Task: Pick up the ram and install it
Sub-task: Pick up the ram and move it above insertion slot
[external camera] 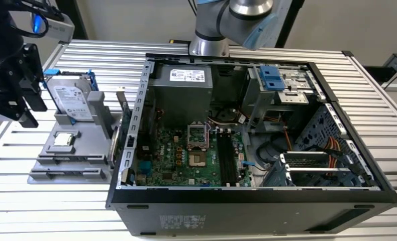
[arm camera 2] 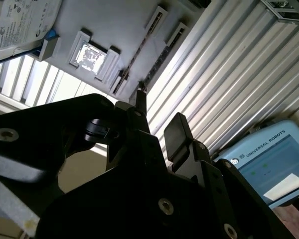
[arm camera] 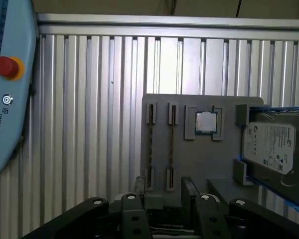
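Two ram sticks stand on edge in the slots of a grey holder [arm camera: 204, 164]: one ram stick [arm camera: 150, 144] and a second [arm camera: 172, 144] beside it. They also appear as thin dark lines [arm camera 2: 134, 57] in the second wrist view. My black gripper [arm camera: 163, 191] hangs above the holder's slot end, open, with nothing between its fingers [arm camera 2: 177, 129]. At the exterior view's far left the gripper [external camera: 24, 108] is high over the holder [external camera: 51, 150]. The open computer case [external camera: 138, 125] lies to the holder's right, its motherboard's long black memory slots [external camera: 225, 160] bare.
On the same holder sit a silver hard drive in a blue frame [external camera: 74, 98] and a small square processor [external camera: 63, 139]. A blue-grey teach pendant [arm camera: 5, 99] lies on the slatted aluminium table [external camera: 359, 80]. The arm's base [external camera: 208, 45] stands behind the case.
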### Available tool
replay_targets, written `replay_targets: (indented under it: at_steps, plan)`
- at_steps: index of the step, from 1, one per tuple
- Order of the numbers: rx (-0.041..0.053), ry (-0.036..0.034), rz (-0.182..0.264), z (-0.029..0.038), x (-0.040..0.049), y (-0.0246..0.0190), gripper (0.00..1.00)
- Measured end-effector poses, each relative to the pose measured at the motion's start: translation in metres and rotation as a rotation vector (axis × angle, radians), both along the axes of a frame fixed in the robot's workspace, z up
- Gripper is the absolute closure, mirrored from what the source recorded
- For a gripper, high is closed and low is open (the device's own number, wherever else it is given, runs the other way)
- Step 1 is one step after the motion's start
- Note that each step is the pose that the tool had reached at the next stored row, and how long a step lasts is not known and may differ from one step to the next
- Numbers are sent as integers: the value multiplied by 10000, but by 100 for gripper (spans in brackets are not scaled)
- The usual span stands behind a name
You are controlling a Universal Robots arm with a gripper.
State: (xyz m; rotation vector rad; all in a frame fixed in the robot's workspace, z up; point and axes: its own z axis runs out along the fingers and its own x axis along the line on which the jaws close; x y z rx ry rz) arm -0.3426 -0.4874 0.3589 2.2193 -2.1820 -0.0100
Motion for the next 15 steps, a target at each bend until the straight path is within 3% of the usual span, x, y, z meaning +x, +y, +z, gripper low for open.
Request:
replay_targets:
  at_steps: [15]
  plan:
    - [0,0,11,-30,0,0,0]
